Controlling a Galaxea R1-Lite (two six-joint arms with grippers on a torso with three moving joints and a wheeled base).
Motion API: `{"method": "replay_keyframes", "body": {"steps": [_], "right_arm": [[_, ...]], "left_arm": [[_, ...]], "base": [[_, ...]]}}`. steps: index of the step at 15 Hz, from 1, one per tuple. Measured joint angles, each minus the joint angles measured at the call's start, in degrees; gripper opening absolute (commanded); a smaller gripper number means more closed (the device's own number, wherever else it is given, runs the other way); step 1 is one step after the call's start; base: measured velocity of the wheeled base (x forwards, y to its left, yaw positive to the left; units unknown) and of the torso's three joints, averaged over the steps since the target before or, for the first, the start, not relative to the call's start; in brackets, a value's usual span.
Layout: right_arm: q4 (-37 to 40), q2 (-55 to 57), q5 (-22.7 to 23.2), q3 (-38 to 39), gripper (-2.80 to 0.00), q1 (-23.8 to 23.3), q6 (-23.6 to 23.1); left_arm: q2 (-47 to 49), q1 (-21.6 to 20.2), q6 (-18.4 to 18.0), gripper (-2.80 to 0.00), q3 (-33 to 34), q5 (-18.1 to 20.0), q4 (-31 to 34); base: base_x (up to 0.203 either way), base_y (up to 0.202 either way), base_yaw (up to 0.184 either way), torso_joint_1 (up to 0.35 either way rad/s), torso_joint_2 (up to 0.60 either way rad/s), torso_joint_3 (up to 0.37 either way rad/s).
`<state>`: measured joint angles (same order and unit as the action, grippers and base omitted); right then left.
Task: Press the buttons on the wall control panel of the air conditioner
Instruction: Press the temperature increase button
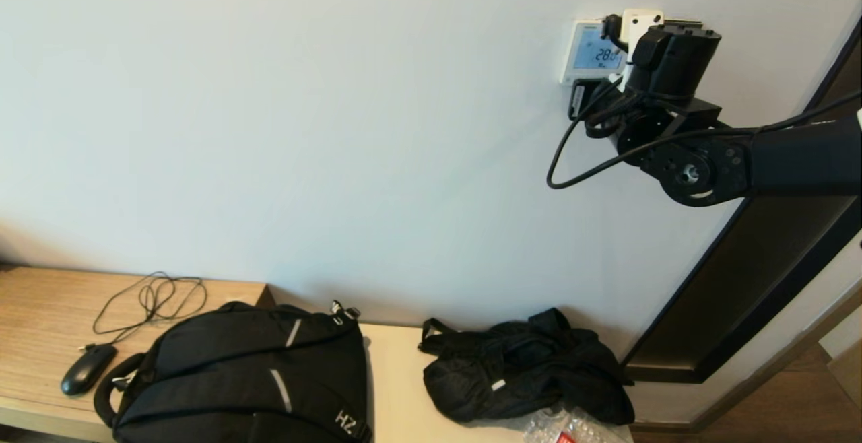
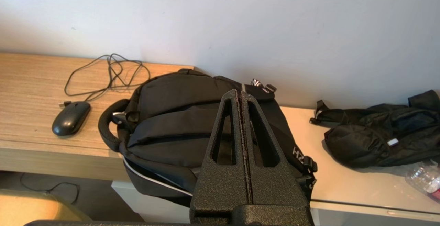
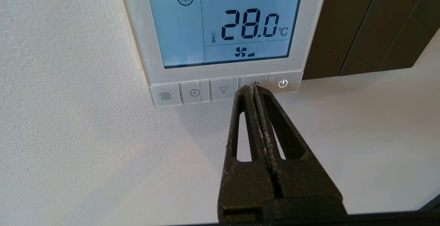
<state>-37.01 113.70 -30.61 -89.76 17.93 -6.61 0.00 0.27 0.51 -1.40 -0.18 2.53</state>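
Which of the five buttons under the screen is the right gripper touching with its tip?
The fourth button, between the down-arrow button and the power button. The shut right gripper covers its symbol; the other four show theirs uncovered.

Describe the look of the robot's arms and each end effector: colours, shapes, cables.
Right arm: matte black, round joint housings, loose black cables looping beside the wrist, a white block on top. Right end effector and left end effector: black, rough-textured tapered fingers with long triangular cut-outs. No markings visible.
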Motion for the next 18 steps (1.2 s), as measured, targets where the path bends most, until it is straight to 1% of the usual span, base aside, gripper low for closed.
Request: {"method": "replay_keyframes", "body": {"steps": [9,18], "right_arm": [[0.5,1.7,0.0,-2.1,-2.80,0.0,0.0],[0.4,-0.3,0.0,-0.2,-2.80,0.3,-0.1]], "left_arm": [[0.0,0.0,0.0,-2.80,0.0,0.0,0.0],[0.0,0.0,0.0,-2.80,0.0,0.0,0.0]], "base": [[0.000,0.000,0.000,0.000,0.00,0.000],[0.000,0.000,0.000,0.000,0.00,0.000]]}}
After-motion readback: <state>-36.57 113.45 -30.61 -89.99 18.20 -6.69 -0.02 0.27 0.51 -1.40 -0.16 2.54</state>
